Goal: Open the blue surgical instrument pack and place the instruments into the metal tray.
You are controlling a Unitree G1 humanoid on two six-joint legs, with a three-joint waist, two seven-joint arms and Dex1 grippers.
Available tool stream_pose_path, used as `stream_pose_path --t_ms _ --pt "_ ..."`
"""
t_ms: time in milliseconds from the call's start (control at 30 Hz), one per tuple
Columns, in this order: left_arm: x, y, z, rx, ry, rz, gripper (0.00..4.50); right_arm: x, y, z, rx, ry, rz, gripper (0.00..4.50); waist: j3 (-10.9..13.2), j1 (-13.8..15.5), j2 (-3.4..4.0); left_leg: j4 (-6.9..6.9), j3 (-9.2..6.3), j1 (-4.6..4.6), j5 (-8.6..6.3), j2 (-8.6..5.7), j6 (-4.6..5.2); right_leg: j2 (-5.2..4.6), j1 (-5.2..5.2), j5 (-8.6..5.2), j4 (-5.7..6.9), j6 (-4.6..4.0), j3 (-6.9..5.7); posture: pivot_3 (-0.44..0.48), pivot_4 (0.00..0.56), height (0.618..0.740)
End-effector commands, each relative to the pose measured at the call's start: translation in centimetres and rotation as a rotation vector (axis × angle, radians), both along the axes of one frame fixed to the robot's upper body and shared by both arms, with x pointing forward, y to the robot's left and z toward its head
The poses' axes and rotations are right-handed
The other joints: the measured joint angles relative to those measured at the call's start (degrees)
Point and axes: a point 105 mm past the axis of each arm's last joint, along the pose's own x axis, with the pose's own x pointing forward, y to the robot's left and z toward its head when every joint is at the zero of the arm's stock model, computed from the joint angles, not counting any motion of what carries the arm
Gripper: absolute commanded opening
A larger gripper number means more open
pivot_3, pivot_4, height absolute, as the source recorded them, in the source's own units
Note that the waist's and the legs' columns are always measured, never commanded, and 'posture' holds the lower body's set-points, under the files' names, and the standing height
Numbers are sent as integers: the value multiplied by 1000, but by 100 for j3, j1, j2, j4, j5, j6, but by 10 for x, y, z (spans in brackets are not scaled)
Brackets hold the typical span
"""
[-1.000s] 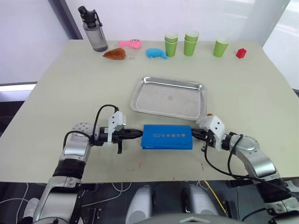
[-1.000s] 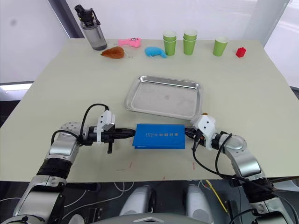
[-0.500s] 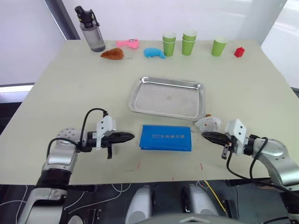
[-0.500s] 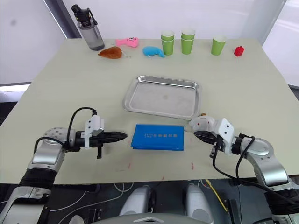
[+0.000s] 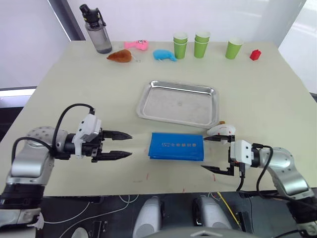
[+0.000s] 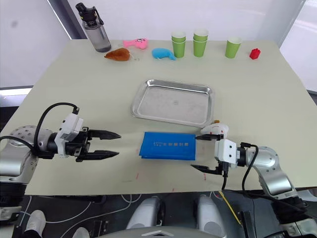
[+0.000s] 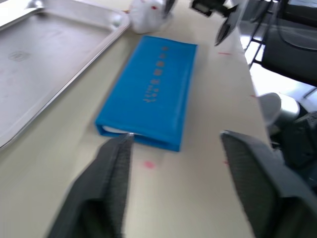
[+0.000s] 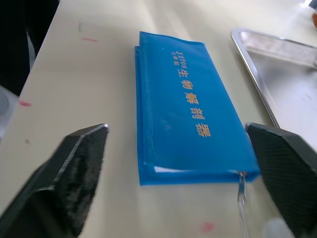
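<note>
Over at nine o'clock, the left hand (image 5: 119,145) is hovering above the bench (image 5: 74,84) with its two black fingers spread well apart, aimed at the near end of the blue surgical instrument pack (image 5: 177,146) but clear of it. The pack is lying flat and shut in the middle of the near bench, printed side up, just on the six o'clock side of the metal tray (image 5: 179,103), which is sitting bare, with none of the instruments out yet. To my eye the pack is soft fabric folded like a book, so it is probably going to flop and sag rather than lift as a board, and the steel inside should be giving it some weight and a tendency to slide about. The wrist views are showing a white lining peeking at the open end, and the layered edge along one long side; I'd say that free edge of the top flap is the spot to pinch, with the other hand pinning the lower layer so the whole thing isn't dragged across the smooth bench. At three o'clock the right hand (image 5: 216,153) is moving in on the pack, its fingers likewise wide apart and holding nothing, just beside a small white object (image 5: 221,130) near the tray's corner.
</note>
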Motion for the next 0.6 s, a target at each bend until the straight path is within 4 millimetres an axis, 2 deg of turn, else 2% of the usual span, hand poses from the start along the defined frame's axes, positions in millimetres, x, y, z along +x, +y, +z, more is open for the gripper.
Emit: stream_pose_path --t_ms 33,267,367,567,600 --pt "-12 -7 16 -2 -8 -110 4354 4 9 1 -18 -97 43 4500 5 3 0 0 0 0 0 -1 0 0 0 0 0 0 0 0 150 734" --pt "-13 -19 21 -21 -15 -159 4354 15 18 -6 -42 -150 55 4500 17 -4 8 1 3 0 0 -3 0 0 0 0 0 0 2 0 150 734" --pt "-15 -24 21 -26 -16 -176 4500 19 17 -9 -38 -143 45 3677 21 -5 8 0 3 0 0 -2 0 0 0 0 -1 0 2 0 150 734" --pt "-14 -25 23 -30 -19 -180 4500 20 15 -13 -21 -122 42 955 22 -5 8 0 3 1 0 -2 0 0 0 0 0 0 3 0 150 734" --pt "-14 -25 23 -29 -21 -178 4500 19 16 -14 -22 -112 48 750 22 -6 8 0 3 1 0 -2 0 0 0 0 1 -1 3 0 150 734"
